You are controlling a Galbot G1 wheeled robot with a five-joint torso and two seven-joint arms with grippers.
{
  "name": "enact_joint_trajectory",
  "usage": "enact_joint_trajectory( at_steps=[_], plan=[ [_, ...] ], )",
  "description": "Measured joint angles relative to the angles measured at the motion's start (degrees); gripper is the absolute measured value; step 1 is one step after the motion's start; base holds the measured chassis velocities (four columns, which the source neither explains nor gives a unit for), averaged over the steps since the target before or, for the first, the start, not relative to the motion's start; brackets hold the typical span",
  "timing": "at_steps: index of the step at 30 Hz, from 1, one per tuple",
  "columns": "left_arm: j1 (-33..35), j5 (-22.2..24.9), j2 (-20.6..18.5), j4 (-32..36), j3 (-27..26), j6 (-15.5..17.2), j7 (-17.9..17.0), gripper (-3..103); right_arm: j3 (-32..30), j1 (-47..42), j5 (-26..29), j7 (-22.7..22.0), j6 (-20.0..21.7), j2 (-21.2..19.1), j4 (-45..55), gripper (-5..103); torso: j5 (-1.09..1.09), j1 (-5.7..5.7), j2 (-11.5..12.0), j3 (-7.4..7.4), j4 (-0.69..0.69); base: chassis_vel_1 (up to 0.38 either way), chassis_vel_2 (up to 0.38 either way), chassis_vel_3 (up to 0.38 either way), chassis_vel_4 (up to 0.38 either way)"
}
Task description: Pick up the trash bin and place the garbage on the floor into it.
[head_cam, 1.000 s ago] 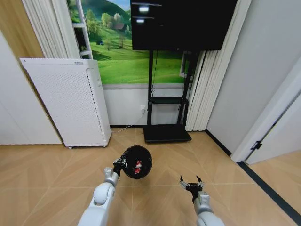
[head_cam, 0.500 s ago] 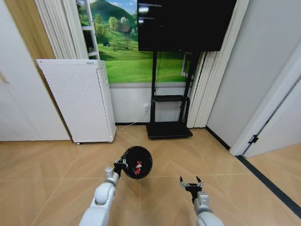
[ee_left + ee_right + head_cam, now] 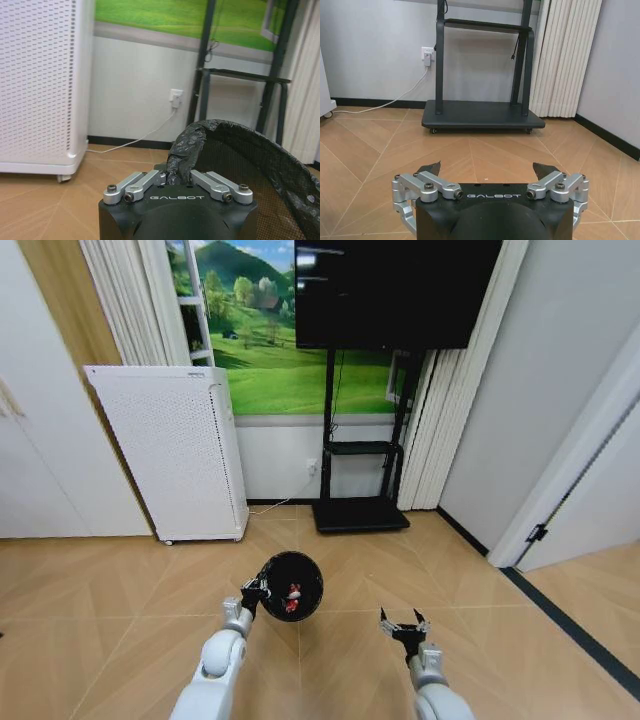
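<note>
The trash bin (image 3: 291,586) is a small round black wastebasket held off the floor in front of me, its mouth facing up. My left gripper (image 3: 254,592) is shut on its rim. In the left wrist view the fingers pinch the crumpled black liner at the mesh rim of the trash bin (image 3: 260,165), with the left gripper (image 3: 179,176) closed on it. Red and white garbage (image 3: 293,593) lies inside the bin. My right gripper (image 3: 403,622) hovers open over bare floor to the right of the bin, holding nothing; the right gripper (image 3: 487,169) shows spread fingers.
A tall white perforated appliance (image 3: 170,450) stands by the wall at left. A black TV stand (image 3: 360,512) with a screen above sits straight ahead, and its base (image 3: 482,118) lies on the floor. Pleated curtains (image 3: 445,420) hang at right. A door frame (image 3: 565,480) angles along the right.
The whole picture has shifted to the right, so the camera has turned left. Both arms and the bin keep their places relative to me.
</note>
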State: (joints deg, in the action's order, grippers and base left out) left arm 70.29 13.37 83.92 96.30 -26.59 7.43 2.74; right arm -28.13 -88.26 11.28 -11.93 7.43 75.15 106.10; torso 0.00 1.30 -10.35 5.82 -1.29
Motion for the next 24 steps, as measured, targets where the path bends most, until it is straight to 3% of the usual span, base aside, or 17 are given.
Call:
enact_joint_trajectory(
  at_steps=[9, 12, 13, 16, 17, 24],
  plan=[
    [3.5, 1.6, 3.5, 0.7, -7.6, -1.2, -5.5, 7, 0.1, 1.2, 0.3, 0.3, 0.0, -0.5, -0.9, 100, 0.00, 0.00, 0.0, 0.00, 0.01, 0.000, 0.000, 0.000, 0.000],
    [3.9, 8.5, 3.2, 0.1, -11.4, -2.2, -10.7, 7, 0.2, 2.0, 0.5, 0.5, 0.1, -0.8, -1.2, 100, 0.00, 0.00, 0.0, 0.00, 0.02, 0.000, 0.000, 0.000, 0.000],
    [3.9, 8.5, 3.2, 0.1, -11.4, -2.2, -10.7, 7, 0.2, 2.0, 0.5, 0.5, 0.1, -0.8, -1.2, 100, 0.00, 0.00, 0.0, 0.00, 0.02, 0.000, 0.000, 0.000, 0.000],
    [2.1, 16.8, 1.2, -2.3, -12.9, -3.0, -19.3, 7, 0.5, 2.8, 0.7, 0.5, 0.2, -1.5, -1.5, 100, -0.01, 0.00, 0.0, 0.00, 0.03, 0.000, 0.000, 0.000, 0.000],
    [1.3, 18.4, 1.0, -3.3, -13.6, -3.1, -20.6, 7, 0.6, 3.1, 0.7, 0.5, 0.3, -1.7, -1.6, 100, 0.00, 0.00, 0.0, 0.00, 0.02, 0.000, 0.000, 0.000, 0.000],
    [-5.4, 24.7, 0.2, -11.7, -18.1, -3.3, -23.4, 7, 0.4, 3.9, 1.1, 0.7, 0.5, -2.1, -2.2, 100, -0.02, 0.00, 0.0, 0.00, 0.02, 0.000, 0.000, 0.000, 0.000]
  ],
)
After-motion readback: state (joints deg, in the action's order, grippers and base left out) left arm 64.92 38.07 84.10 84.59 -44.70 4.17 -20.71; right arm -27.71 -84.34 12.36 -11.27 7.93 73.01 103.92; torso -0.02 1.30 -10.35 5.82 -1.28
